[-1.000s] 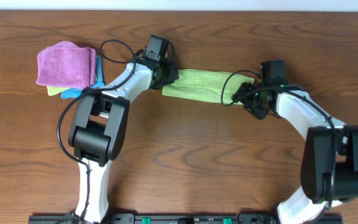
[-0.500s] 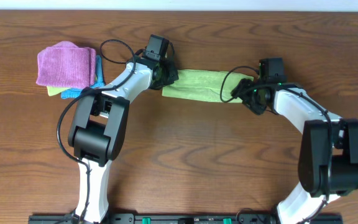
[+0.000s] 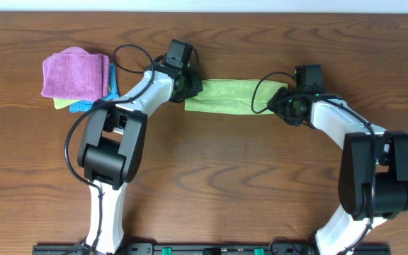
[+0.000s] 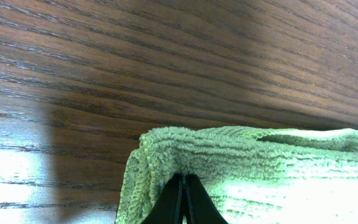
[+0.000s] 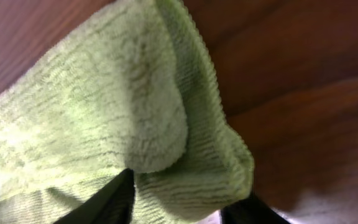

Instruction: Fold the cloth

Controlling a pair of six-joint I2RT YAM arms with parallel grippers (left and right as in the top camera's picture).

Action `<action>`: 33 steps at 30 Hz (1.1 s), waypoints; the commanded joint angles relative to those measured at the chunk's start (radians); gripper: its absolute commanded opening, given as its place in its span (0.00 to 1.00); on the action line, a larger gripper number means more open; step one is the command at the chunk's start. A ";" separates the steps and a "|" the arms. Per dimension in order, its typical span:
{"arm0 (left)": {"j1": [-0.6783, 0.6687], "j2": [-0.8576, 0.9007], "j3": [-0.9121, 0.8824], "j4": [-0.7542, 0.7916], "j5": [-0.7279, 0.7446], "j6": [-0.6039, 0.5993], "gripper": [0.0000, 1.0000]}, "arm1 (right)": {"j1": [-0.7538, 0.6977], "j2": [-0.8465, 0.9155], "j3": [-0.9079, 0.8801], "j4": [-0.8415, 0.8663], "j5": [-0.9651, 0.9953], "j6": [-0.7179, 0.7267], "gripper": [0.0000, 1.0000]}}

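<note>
One cloth (image 3: 225, 96), one end in left end effector (image 4: 182, 194), right end effector (image 5: 180, 205) closing on the other

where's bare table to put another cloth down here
Bare brown wooden table lies between the two arms, on the near side of the lime-green microfibre cloth. The far strip is crowded: left tool pinches one of that cloth's ends, right tool is closing on the other, and the folded purple cloth stack fills the far left corner.

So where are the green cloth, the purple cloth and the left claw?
lime-green cloth (image 3: 225, 97): overhead view, middle of the folded strip.
purple cloth (image 3: 73, 71): overhead view, centre of its top face.
left gripper (image 4: 183, 182): left wrist view, between fingertips pinching the cloth's edge.
</note>
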 commanded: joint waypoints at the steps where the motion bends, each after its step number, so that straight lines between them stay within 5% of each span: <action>1: 0.003 0.017 -0.002 -0.025 -0.037 0.003 0.06 | 0.008 0.047 -0.018 0.003 0.062 0.002 0.36; 8: 0.003 0.017 -0.002 -0.037 -0.037 0.003 0.06 | 0.008 0.047 -0.018 0.029 0.085 -0.016 0.02; 33: 0.003 0.017 -0.002 -0.083 -0.051 0.003 0.06 | 0.078 -0.093 -0.017 0.034 0.039 -0.140 0.01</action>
